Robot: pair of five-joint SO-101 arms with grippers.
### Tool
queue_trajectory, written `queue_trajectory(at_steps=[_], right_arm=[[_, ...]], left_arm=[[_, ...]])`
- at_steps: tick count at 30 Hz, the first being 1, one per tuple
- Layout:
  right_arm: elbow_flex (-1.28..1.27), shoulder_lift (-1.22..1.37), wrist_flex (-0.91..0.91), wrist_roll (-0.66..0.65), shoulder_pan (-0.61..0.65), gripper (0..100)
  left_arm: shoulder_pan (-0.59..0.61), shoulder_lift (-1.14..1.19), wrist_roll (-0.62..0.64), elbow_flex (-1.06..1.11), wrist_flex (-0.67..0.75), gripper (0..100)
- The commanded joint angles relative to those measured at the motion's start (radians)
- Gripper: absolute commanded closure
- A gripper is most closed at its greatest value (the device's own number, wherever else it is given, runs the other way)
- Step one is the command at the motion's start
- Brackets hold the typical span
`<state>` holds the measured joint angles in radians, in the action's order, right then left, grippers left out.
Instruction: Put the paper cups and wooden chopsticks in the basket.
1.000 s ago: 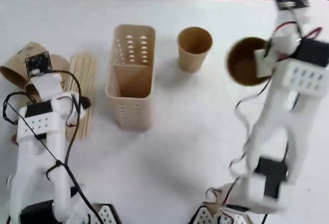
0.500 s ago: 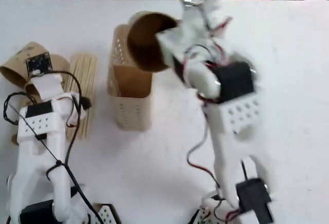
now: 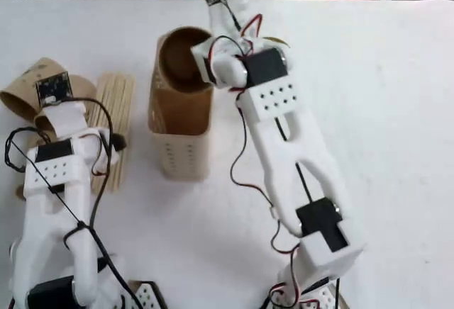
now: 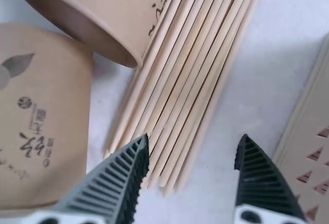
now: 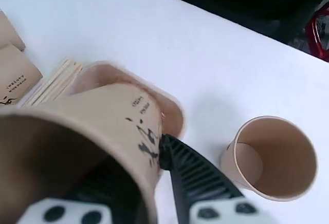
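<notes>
My right gripper (image 3: 204, 62) is shut on the rim of a brown paper cup (image 3: 181, 55) that hangs tilted over the far end of the beige perforated basket (image 3: 179, 142). In the right wrist view one finger (image 5: 187, 170) presses the cup (image 5: 87, 131) from outside. A second cup (image 5: 272, 154) stands upright beside the basket. My left gripper (image 4: 191, 152) is open just above the near ends of the wooden chopsticks (image 4: 198, 64), touching nothing. Two more cups (image 3: 28, 86) lie on their sides left of the chopsticks (image 3: 117, 114).
The white table (image 3: 383, 96) is bare on the right half. The basket's wall (image 4: 311, 126) stands close beside my left gripper. One of the lying cups (image 4: 97, 5) touches the chopstick bundle. The right arm stretches diagonally across the table's middle.
The right arm has swung left with its cup, from the right side of the table to above the basket. The left arm has stayed still.
</notes>
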<state>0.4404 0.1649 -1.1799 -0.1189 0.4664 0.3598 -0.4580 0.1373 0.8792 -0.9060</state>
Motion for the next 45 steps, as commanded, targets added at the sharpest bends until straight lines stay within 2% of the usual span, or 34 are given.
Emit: queue_trajectory(at_steps=[1, 10, 13, 17, 22, 25, 28, 32, 36, 40, 45], right_arm=[[0.014, 0.001, 0.021, 0.008, 0.004, 97.1], [0.052, 0.002, 0.021, 0.008, 0.008, 71.5], [0.08, 0.001, 0.005, 0.006, 0.022, 67.0], [0.167, -0.019, -0.113, 0.006, 0.051, 67.0], [0.267, -0.151, -0.355, 0.0, 0.084, 67.0], [0.295, -0.265, -0.481, -0.002, 0.059, 67.6], [0.29, -0.364, -0.532, -0.003, -0.019, 73.7], [0.224, -0.417, -0.535, -0.081, -0.213, 79.7], [0.086, -0.335, -0.479, -0.147, -0.341, 74.3], [0.049, -0.179, -0.344, -0.157, -0.38, 73.0], [0.049, -0.012, -0.202, -0.157, -0.358, 73.0]], left_arm=[[-0.008, -0.036, 0.009, -0.005, 0.015, 72], [-0.008, -0.036, 0.009, -0.005, 0.015, 72], [-0.008, -0.036, 0.009, -0.005, 0.015, 72], [-0.008, -0.036, 0.009, -0.005, 0.015, 72], [-0.008, -0.036, 0.009, -0.005, 0.015, 72], [-0.008, -0.036, 0.009, -0.005, 0.015, 72], [-0.008, -0.036, 0.009, -0.005, 0.015, 72], [-0.008, -0.036, 0.009, -0.005, 0.015, 72], [-0.008, -0.036, 0.009, -0.005, 0.015, 72], [-0.008, -0.036, 0.009, -0.005, 0.015, 72], [-0.008, -0.036, 0.009, -0.005, 0.015, 72]])
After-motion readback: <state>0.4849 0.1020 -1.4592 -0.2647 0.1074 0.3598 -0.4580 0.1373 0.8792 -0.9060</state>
